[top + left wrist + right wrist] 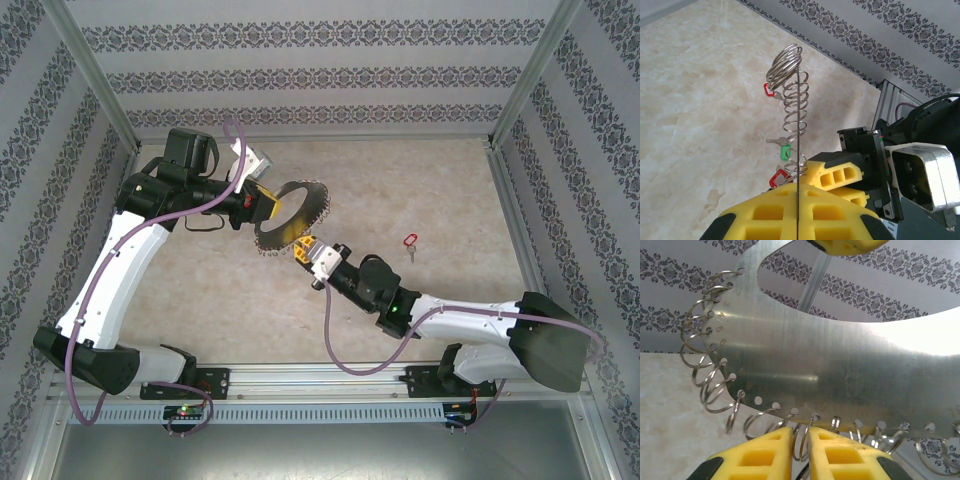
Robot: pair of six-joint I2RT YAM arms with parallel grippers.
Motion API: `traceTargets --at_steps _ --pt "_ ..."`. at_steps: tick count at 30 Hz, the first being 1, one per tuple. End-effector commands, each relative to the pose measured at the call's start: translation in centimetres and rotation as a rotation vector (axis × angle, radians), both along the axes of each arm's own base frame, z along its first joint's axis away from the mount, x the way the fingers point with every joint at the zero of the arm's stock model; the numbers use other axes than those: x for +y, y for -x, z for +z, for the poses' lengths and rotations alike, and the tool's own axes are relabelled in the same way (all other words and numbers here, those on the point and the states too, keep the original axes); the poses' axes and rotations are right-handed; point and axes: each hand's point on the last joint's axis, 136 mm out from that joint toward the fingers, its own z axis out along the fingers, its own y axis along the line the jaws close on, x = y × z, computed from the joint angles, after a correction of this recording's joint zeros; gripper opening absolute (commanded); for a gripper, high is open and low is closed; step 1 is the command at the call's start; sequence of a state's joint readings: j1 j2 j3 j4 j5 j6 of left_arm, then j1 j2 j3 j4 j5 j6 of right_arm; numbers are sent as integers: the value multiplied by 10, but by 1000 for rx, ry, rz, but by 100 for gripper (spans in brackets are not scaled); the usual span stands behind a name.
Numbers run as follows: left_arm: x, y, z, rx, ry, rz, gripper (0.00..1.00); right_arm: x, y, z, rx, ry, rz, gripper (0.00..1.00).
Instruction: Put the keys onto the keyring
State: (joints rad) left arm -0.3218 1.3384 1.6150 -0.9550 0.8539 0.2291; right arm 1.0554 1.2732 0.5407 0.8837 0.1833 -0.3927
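L gripper (797, 195) clamped on keyring (840, 365), R gripper (800, 445) part open around a rim loop (805, 430), red key (408, 241) on table (200, 290)

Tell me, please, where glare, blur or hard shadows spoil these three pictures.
Right wrist view: glare burns the right part of the keyring to plain white, above the right pincer. Left wrist view: even light, no glare; the split rings are crisp. Top external view: soft, even light with faint shadows; the red key is small but clear.
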Motion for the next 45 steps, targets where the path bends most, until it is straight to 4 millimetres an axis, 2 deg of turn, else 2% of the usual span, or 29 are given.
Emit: traceTargets --at_steps 1,6,14,27,34,36,40,42,45 --pt "-4 8 18 -51 26 -30 5 3 0 18 -22 -58 -13 17" --pt "-2 7 18 -59 20 -21 5 7 3 13 -12 -54 -13 18" --pt "-3 8 17 -54 20 -21 5 5 -3 22 -31 -78 -63 20" --pt "-1 10 18 -66 18 -19 5 1 -9 20 -26 -78 -106 22" --pt "-1 10 18 -66 18 -19 6 1 -10 17 -17 -77 -110 19" --pt "-1 10 19 -70 17 -18 5 1 -10 17 -16 -75 -110 15" --pt "-1 10 18 -67 18 -17 6 1 -11 13 -16 -64 -116 15" --pt "-1 10 18 -68 19 -18 5 1 -11 12 -17 -54 -115 10" --pt "-1 11 19 -69 23 -20 5 1 -12 9 -16 -46 -122 9"
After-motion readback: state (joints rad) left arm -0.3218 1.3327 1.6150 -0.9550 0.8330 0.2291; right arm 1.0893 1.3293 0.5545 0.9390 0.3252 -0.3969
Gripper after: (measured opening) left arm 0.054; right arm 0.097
